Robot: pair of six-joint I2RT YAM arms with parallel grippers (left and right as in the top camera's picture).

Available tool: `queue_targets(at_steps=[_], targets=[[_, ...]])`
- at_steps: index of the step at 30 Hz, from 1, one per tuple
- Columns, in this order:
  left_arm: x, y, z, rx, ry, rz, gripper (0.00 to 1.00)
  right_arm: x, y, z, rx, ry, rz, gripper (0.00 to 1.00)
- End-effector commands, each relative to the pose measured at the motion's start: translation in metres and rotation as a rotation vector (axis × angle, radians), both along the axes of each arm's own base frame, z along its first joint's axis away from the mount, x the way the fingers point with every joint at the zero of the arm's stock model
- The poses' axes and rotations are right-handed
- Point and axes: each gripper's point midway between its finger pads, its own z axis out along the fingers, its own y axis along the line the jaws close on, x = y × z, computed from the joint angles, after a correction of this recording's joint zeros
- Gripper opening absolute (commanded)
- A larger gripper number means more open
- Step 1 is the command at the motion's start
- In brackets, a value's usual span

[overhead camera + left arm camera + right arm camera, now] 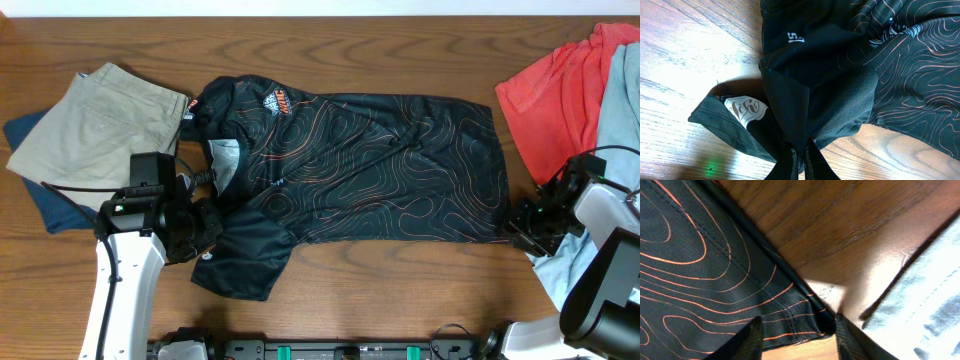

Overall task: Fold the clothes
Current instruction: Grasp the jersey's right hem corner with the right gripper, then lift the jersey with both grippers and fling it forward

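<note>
The shorts (95, 120) are lying at the far left of the tabletop (350, 300), clear of the work. Just right of them, the left end effector (200, 228) is pressing together on the jersey (380, 165), pinching a gathered bunch of black fabric by the near sleeve (245, 255). The left wrist view is showing that cloth funnelling into the closed fingers.

The jersey is lying across the middle of the tabletop, collar to the left and hem to the right, mostly flat, with the near sleeve rumpled.

At its right end, the right end effector (527, 222) is standing spread, with 1 finger on each side of the hem corner (820, 322). It is not gripping yet. Beyond it, the red shirt (555, 95) and a pale cloth (920, 305) are sitting close by.

The step in hand looks like taking 2 holds on the near edge for a lengthwise fold. To do it well, the right fingers should be closing on the jersey's corner only, low enough to catch both layers and well clear of the pale cloth beside it. Both arms should then be lifting evenly, keeping the edge taut so no wrinkle is carried into the fold.
</note>
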Motion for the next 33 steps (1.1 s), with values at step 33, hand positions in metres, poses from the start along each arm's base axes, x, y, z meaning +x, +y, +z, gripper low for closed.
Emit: queue_targets(at_steps=[33], targets=[[0.064,0.009,0.173,0.076,-0.459,-0.046,0.06,0.079,0.001,0.267,-0.131,-0.613,0.219,0.01]])
